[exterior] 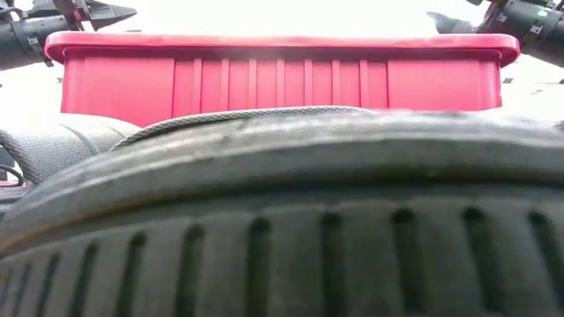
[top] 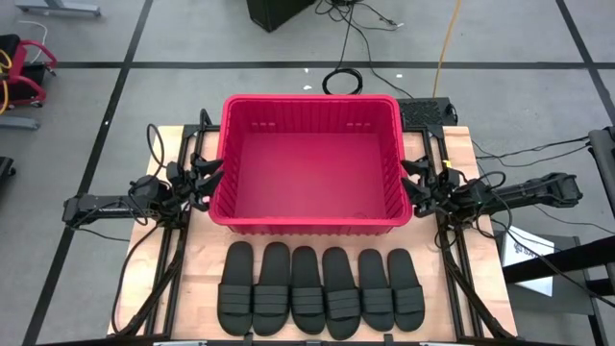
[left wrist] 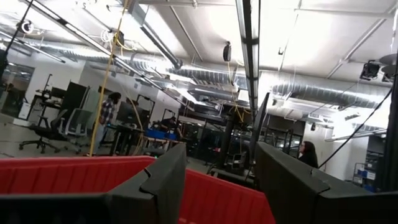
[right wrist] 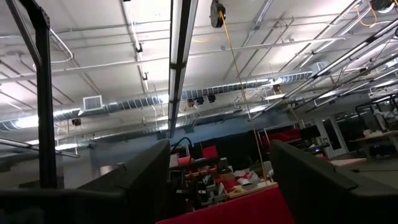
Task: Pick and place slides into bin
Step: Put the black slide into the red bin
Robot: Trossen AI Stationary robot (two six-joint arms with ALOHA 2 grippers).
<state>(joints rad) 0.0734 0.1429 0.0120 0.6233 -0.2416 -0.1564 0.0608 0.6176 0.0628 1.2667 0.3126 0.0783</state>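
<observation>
Six matching black slides (top: 320, 288), lined up side by side in one row along the near edge of a pale wooden table (top: 459, 144), heels toward the bin, neighbours touching or nearly so. Each a flat oval sole under a wide ribbed strap, matte and rubbery; in the low view, one strap's grooves filling the lower picture. Just beyond the row, a large rectangular red plastic bin (top: 312, 213), rounded at the corners, walls ribbed and perforated, floor smooth and bare, nothing inside. No slide in the bin yet.

At the bin's left wall, level with the rim, the left gripper (top: 210, 174), dark angular fingers (left wrist: 163, 180) spread apart, holding nothing. Opposite, at the right wall, the right gripper (top: 414, 181), fingers (right wrist: 140, 180) likewise parted and bare. Around the table, a black metal frame and looped cables; beyond, grey floor tiles marked with dark lines.
</observation>
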